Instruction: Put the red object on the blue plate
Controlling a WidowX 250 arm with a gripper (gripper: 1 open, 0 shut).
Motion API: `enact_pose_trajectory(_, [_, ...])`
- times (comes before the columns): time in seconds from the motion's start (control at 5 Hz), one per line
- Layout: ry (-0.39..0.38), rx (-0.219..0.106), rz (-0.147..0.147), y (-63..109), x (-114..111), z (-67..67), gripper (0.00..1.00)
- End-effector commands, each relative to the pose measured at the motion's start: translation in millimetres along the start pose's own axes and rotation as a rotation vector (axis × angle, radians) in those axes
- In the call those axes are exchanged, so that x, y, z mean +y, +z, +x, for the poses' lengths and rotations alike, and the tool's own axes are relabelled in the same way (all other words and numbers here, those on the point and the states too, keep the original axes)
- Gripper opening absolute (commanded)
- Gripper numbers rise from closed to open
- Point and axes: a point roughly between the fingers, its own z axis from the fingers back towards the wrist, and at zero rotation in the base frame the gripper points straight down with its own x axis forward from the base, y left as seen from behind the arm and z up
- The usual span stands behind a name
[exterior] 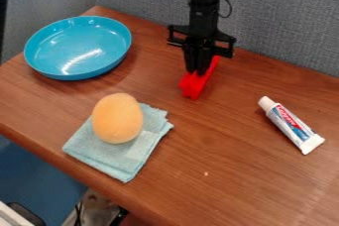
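The red object (pixel 195 82) is a small bright red block that stands tilted on the wooden table, right of centre. My gripper (pixel 201 64) comes straight down from above. Its black fingers are shut on the block's upper end, which they partly hide. The block's lower end still rests on the table. The blue plate (pixel 77 49) is a round, glossy turquoise dish at the back left with nothing on it, well to the left of the gripper.
An orange egg-shaped thing (pixel 117 118) lies on a pale teal folded cloth (pixel 133 149) at the front. A white toothpaste tube (pixel 290 123) lies at the right. The table's front edge runs diagonally at the lower left, and a grey wall stands behind.
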Motion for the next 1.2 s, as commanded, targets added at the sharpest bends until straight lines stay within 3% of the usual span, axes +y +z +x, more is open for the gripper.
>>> enact_pose_trajectory(0.0, [0.008,-0.093,-0.011,35.6,2.2,6.5,0.00])
enact_pose_trajectory(0.4, [0.026,-0.168,-0.034,69.5,5.4,6.8,0.00])
enact_pose_trajectory(0.6, [0.036,-0.188,-0.041,83.4,9.2,5.4,0.00])
enact_pose_trajectory(0.8, [0.078,-0.206,-0.041,96.8,28.5,1.1,0.00])
enact_pose_trajectory(1.0, [0.142,-0.224,-0.035,108.2,68.1,-9.6,0.00])
